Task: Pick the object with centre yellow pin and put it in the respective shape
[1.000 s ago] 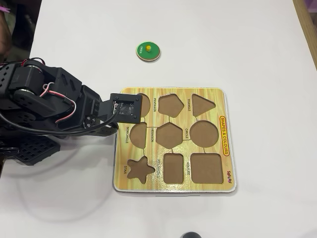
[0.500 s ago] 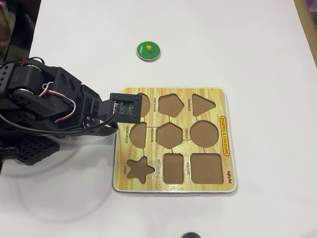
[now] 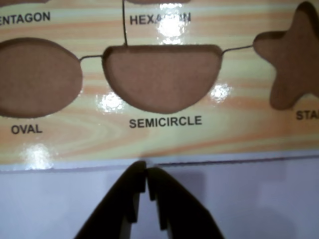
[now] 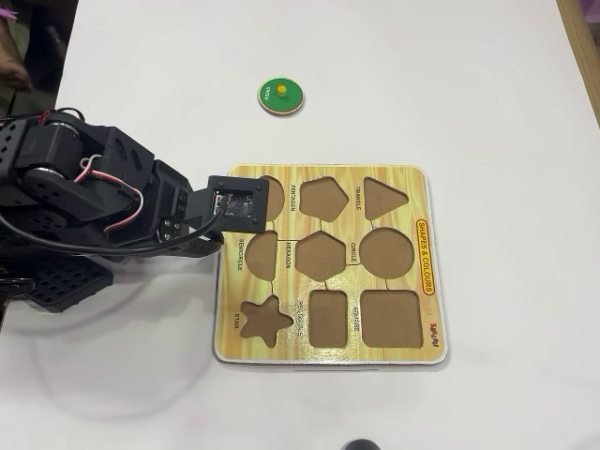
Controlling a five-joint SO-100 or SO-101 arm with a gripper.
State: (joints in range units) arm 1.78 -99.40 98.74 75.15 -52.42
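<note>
two dark fingertips pressed almost together, gripper [image 3: 146, 172] empty, hanging over bare white table [image 3: 259, 199] just short of the shape board [image 3: 75, 144] edge in the wrist view. beyond the tips: semicircle cut-out [image 3: 162, 74] straight ahead, oval cut-out [image 3: 35, 74] to its left, star cut-out [image 3: 294, 59] to its right, hexagon label above. from overhead, black arm [image 4: 84, 197] reaching in from the left, wrist camera housing [image 4: 239, 202] covering the board's upper-left corner. further across the board, the circle cut-out [image 4: 388, 252], empty, right of the hexagon cut-out [image 4: 321, 256]. farthest off, the green disc with the yellow pin [image 4: 281, 95], flat on the table, well apart from the board's top edge and from the gripper, untouched. nothing picked yet, so most of the task left. likely risks: closed jaws brought down onto the disc, pushing it across the slick table rather than straddling it; thin flat disc hard to pinch by the rim, the small pin a narrow target; a low swing toward the disc catching the board's edge and shifting it; later, a drop into the oval by mistake, given similar outlines, or a tilted release leaving the disc perched on the cut-out's rim.
</note>
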